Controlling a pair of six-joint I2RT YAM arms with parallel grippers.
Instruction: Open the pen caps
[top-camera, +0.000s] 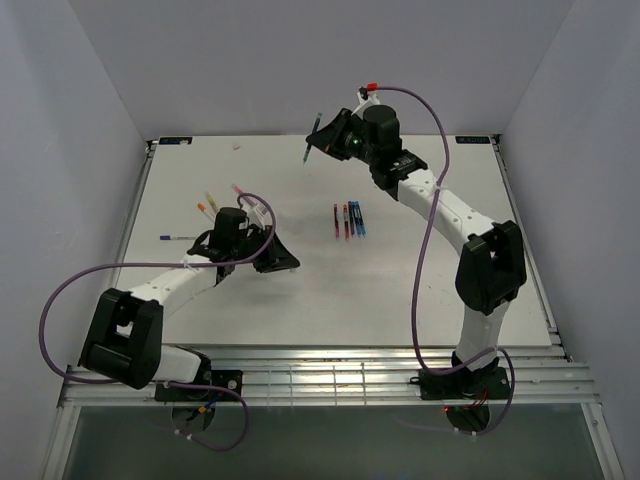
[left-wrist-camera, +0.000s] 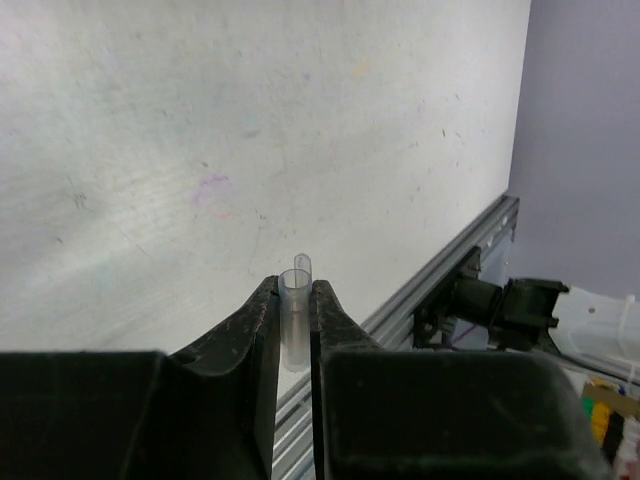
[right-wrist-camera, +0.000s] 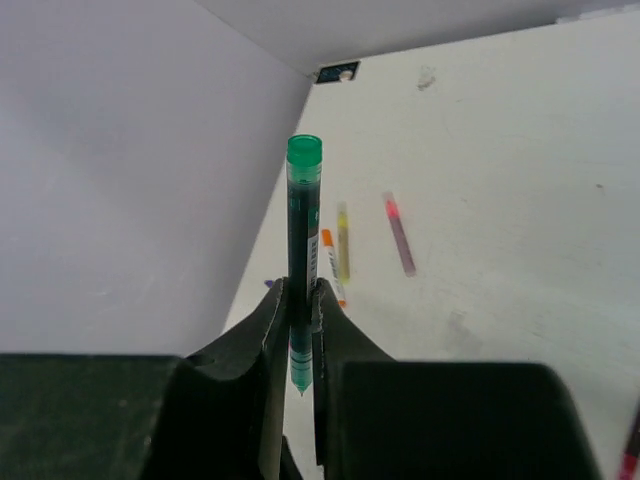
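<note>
My left gripper (left-wrist-camera: 294, 298) is shut on a short clear pen cap (left-wrist-camera: 295, 320) that stands upright between its fingers, low over the near part of the table (left-wrist-camera: 250, 130). In the top view this gripper (top-camera: 285, 262) sits left of centre. My right gripper (right-wrist-camera: 302, 300) is shut on a green pen (right-wrist-camera: 304, 210), held upright with its bare tip pointing down between the jaws. In the top view this gripper (top-camera: 325, 142) is raised above the table's far edge, and the green pen (top-camera: 313, 138) sticks out to its left.
Several pens, red and blue (top-camera: 348, 220), lie side by side mid-table. Yellow (right-wrist-camera: 343, 240), orange (right-wrist-camera: 332, 262) and pink (right-wrist-camera: 399, 233) pens lie at the far left, with a purple one (top-camera: 178, 237) nearby. The aluminium rail (left-wrist-camera: 440, 275) runs along the near edge.
</note>
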